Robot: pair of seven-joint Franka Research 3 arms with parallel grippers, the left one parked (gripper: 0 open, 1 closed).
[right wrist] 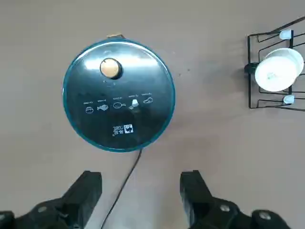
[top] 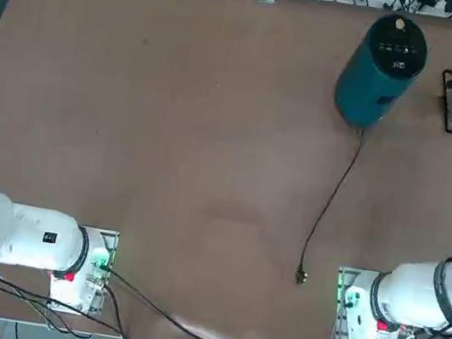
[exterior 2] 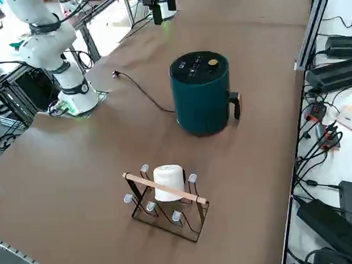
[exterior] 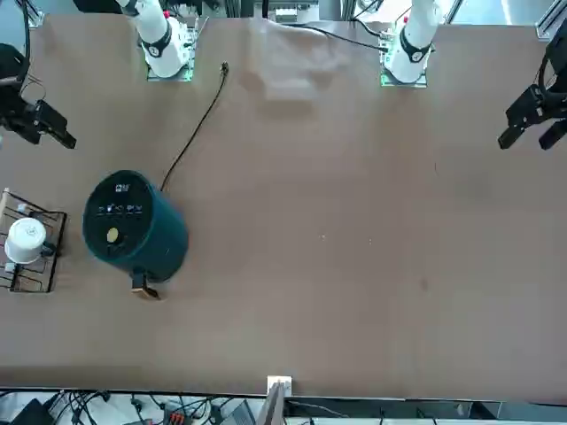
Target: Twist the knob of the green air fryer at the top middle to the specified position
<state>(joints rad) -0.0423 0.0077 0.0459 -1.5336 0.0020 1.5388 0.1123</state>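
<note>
Right gripper (right wrist: pixel 140 191) at frame bottom, fingers spread wide, grasping nothing, high above the table (right wrist: pixel 228 143). Green air fryer (right wrist: pixel 119 95) upper centre, gold knob (right wrist: pixel 110 68) untouched; wire rack (right wrist: pixel 276 71) upper right.

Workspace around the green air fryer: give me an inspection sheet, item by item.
Surface: brown table, bare across its middle.
Job's things: green air fryer upright at the far edge on the robot's right; orange knob on its black top panel, above a row of white icons; handle faces away from the robot.
Clutter: black wire rack holding a white round object, beside the fryer and apart from it.
Grippers: right tool raised above the table, fingers open, holding nothing, clear of the knob.
Cables: fryer's power cord trails toward the right arm's base, plug loose on the table.
Surroundings: cables and power bricks beyond the table's edges.
</note>
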